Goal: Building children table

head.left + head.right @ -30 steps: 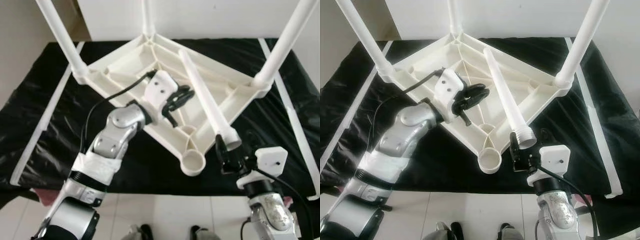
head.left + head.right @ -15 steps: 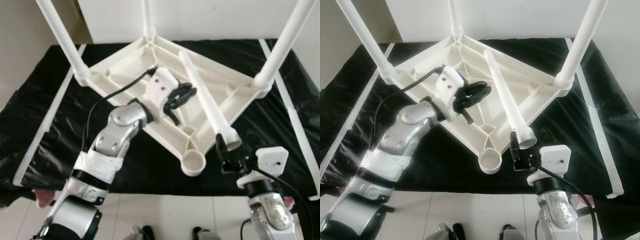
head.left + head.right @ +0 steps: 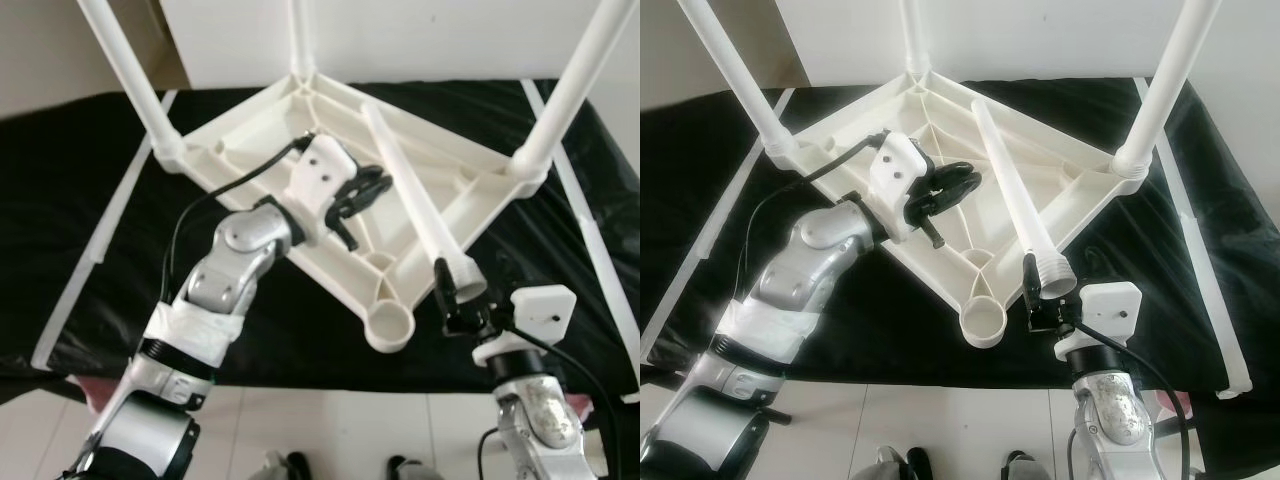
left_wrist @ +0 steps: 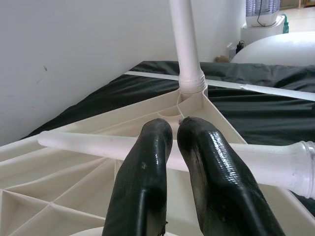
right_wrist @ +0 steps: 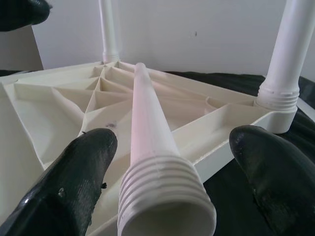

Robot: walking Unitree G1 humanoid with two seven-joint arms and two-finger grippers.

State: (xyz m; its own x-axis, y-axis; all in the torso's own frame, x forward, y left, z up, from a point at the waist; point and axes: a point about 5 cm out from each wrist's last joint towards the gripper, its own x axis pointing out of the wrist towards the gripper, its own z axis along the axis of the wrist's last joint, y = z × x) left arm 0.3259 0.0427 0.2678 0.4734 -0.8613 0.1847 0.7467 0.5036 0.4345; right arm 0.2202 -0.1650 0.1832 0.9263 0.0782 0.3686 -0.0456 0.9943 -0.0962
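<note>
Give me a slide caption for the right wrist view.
Open right gripper straddling the threaded end of a loose leg lying across the upturned tabletop.

From my seat, the upturned tabletop [image 3: 250, 135] takes up the middle of the black sheet [image 3: 90, 180]. Three legs [image 3: 135, 85] stand up at its far and side corners and fence those approaches. The loose leg [image 3: 415, 205] lies slantwise across the ribs, splitting the middle; my left gripper [image 3: 362, 188] sits just left of it. The near socket [image 3: 388, 326] has open air above it, with my right gripper [image 3: 1038, 292] spread wide around the loose leg's threaded end, just beside that socket.
</note>
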